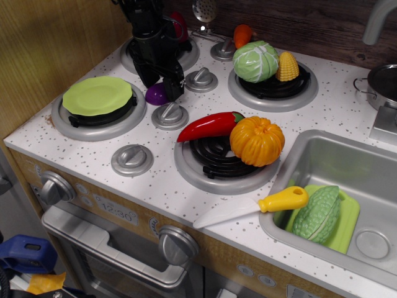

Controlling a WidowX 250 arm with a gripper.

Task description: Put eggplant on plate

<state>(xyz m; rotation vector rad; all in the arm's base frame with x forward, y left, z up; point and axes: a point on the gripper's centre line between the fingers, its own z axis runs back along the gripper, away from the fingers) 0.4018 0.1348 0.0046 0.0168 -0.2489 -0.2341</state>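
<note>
Item: eggplant | fingers spread — straddling it | seat low, pinch mid-body | destination — plate, left.

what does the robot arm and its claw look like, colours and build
The arm is black throughout, blocky and angular, coming down from the top edge of the picture. The claw is black too, with two thick straight fingers hanging from a boxy body. No cables, labels or markings can be made out; the dark surfaces blur together.

Oven clock display reads "12:30" (faint); nothing else legible.
</note>
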